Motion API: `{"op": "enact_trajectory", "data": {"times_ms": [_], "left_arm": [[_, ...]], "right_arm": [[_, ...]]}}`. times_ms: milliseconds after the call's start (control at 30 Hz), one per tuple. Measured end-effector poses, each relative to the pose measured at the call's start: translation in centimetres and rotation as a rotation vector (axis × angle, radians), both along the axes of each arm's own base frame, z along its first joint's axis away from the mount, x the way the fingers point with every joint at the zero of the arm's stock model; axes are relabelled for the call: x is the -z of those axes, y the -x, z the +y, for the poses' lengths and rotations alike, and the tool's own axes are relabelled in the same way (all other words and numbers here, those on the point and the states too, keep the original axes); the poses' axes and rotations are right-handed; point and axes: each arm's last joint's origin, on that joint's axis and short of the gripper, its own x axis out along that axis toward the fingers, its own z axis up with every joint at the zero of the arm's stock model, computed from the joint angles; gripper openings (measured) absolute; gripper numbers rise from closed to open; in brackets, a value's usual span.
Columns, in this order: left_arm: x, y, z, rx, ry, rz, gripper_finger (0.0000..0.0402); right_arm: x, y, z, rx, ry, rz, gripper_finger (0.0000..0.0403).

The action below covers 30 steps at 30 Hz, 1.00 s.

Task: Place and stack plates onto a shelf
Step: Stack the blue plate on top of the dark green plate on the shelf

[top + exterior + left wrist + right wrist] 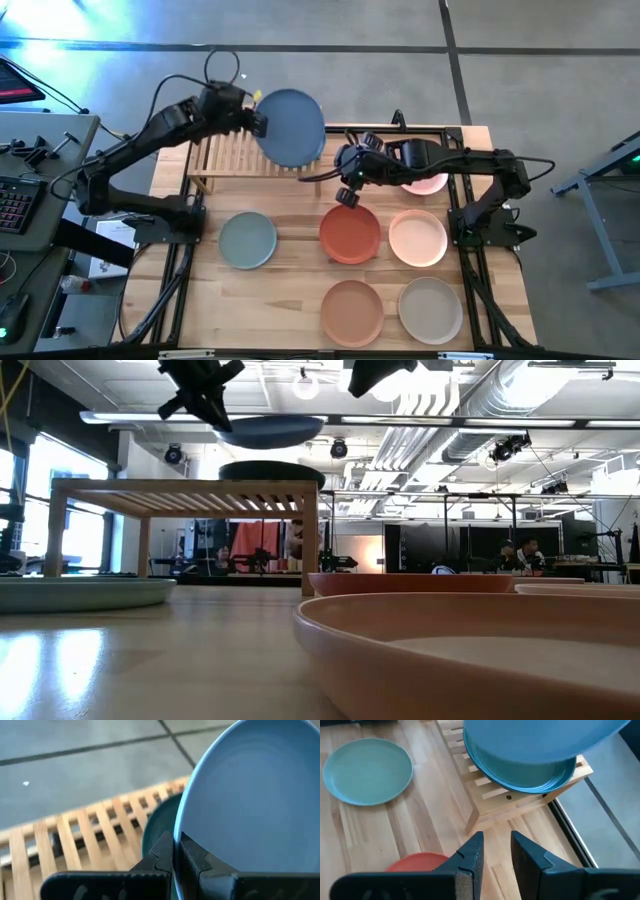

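One blue plate [291, 127] is being held by its rim in the clenched left pincer [259, 123], hanging above the dark teal plate [530, 772] already lying on the shelf [225, 153]. For a clean stack, it is best being levelled, centred over the teal one and lowered until touching before release. The right pincer [492, 851] is being kept released, holding nothing, over the surface [290, 290] near the terracotta plate [350, 235].
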Motion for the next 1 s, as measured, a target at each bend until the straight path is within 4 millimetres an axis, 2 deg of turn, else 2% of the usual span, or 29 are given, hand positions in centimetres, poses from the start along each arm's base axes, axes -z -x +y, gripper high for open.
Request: {"op": "enact_trajectory", "data": {"times_ms": [233,467,1000], "left_arm": [[0.5,0.4,2.3,-0.014,0.032,-0.026,0.0001],[2.1,-0.7,3.9,0.032,0.113,-0.011,0.0001],[3.4,-0.8,4.0,0.005,0.238,0.022,0.0001]], "right_arm": [[0.0,0.0,-0.4,0.027,-0.008,-0.008,0.0074],[0.0,0.0,-0.5,0.037,0.011,-0.005,0.0074],[0.1,0.3,-2.2,0.056,0.058,0.045,0.0074]]}}
